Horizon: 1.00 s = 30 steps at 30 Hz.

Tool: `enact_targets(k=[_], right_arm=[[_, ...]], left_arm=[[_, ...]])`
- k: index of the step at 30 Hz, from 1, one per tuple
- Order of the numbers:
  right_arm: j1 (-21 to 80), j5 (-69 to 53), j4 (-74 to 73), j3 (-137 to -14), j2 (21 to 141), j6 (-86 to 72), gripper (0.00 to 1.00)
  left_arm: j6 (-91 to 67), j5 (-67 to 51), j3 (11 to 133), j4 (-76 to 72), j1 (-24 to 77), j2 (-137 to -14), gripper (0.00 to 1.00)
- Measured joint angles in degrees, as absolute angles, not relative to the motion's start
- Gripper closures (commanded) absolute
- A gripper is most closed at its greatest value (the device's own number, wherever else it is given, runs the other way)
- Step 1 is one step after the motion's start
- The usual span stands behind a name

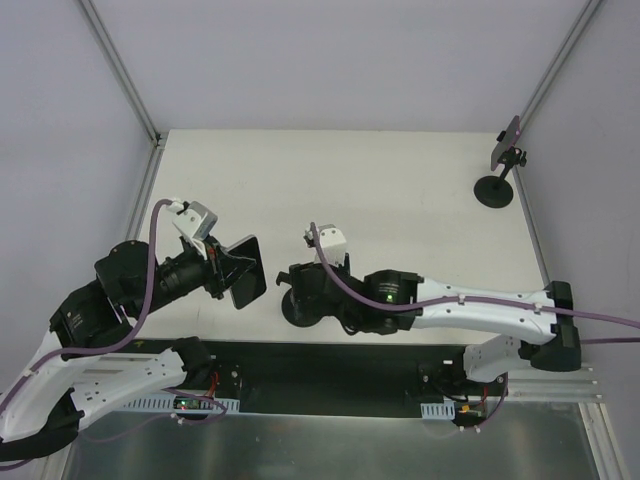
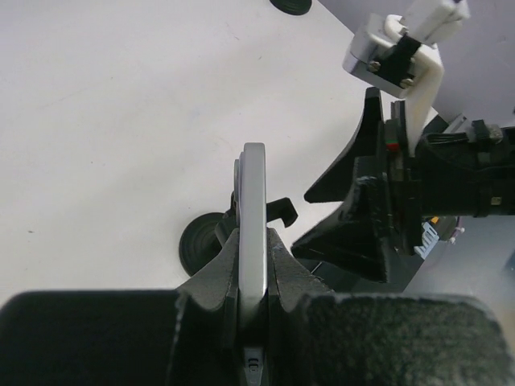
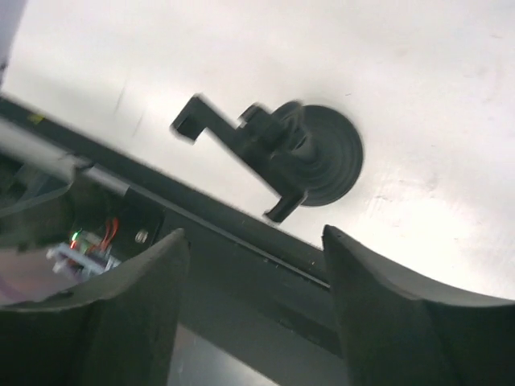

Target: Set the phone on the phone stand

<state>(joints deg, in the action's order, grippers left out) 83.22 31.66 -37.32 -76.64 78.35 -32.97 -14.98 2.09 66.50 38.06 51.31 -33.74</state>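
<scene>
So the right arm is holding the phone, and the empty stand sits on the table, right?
Not quite: the left end effector holds the phone, as the left wrist view shows. The empty stand does sit on the table.

Phone aloft, near blk stand

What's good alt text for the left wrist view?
The left gripper holds a silver-edged phone edge-on. Just beyond it an empty black phone stand sits on the white table, with the right arm close at right.
</scene>
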Motion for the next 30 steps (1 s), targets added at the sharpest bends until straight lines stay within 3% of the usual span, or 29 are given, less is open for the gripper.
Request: enact_targets(k=[2, 6, 13, 18, 25, 30], right_arm=[[83.24, 35.48, -41.3, -80.16, 82.21, -35.86, 0.38], [83.07, 40.36, -46.96, -85.67, 88.01, -39.66, 0.52], [82.48, 41.17, -50.78, -87.15, 90.59, -42.94, 0.57], [81.82, 40.86, -51.81, -87.15, 90.67, -43.99, 0.65], [80.25, 38.79, -51.62, -87.09, 90.67, -43.03, 0.99], [78.5, 36.23, -48.99, -86.52, 90.59, -35.44, 0.99]], left_arm=[[-14.96, 2.09, 66.5, 38.44, 51.31, -33.56, 1.0], [-14.96, 2.04, 66.26, 38.72, 51.31, -32.45, 1.0], [-14.96, 2.0, 65.69, 38.94, 51.31, -30.48, 1.0], [-14.96, 1.8, 65.63, 38.94, 51.31, -30.5, 1.0], [-14.96, 0.93, 65.63, 38.92, 51.31, -31.66, 1.0], [-14.79, -0.62, 65.63, 38.81, 51.31, -32.56, 1.0]])
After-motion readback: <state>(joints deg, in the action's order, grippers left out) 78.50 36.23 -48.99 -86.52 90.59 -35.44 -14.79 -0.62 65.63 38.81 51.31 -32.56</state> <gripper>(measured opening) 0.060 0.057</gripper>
